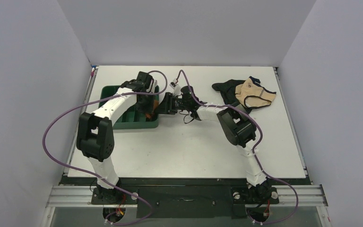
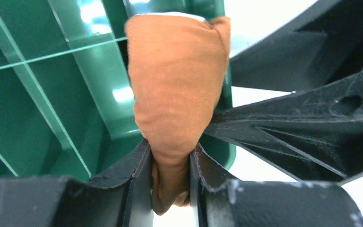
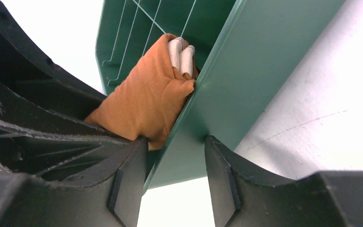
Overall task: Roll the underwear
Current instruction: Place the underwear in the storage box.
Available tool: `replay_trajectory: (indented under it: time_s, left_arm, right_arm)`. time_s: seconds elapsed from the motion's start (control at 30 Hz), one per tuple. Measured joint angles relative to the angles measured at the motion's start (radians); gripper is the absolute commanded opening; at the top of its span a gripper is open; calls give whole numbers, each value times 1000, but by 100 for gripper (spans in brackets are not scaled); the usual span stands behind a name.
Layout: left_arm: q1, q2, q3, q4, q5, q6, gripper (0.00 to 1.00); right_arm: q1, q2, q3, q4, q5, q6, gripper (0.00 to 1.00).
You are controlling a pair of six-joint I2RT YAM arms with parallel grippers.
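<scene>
Left claw (image 2: 170, 158) pinching one rolled underwear (image 2: 175, 90) inside one green tray (image 2: 52, 94); right claw (image 3: 175, 175) open astride that tray's wall.

I count two arms of mine, one tray, one rust-brown roll, and two other pieces, a black garment (image 1: 224, 90) and a beige garment (image 1: 253, 94), heaped together far right on the table (image 1: 194, 146). My roll sits against the tray's right wall. Its long axis runs straight out from my left fingers: narrow end squeezed between them, broad end pointing away, cream waistband folded at that far end.
</scene>
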Motion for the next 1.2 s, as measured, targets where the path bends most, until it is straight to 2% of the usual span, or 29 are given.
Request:
replay_trajectory:
  time_s: [0.33, 0.6, 0.77, 1.03, 1.2]
  left_arm:
    - [-6, 18, 2, -38, 39, -12, 0]
    - [-9, 51, -14, -44, 55, -34, 0]
    - [-19, 99, -32, -42, 61, -37, 0]
    - [-27, 109, -53, -8, 60, -38, 0]
    - [-27, 109, -55, -2, 60, -37, 15]
  right_arm:
    - [-11, 37, -13, 132, -80, 128, 47]
    - [-26, 37, -21, 185, -92, 148, 49]
    - [-46, 34, -26, 153, -97, 91, 49]
    - [-82, -21, -36, -17, -108, -86, 49]
    - [-106, -60, -51, -117, -112, -190, 49]
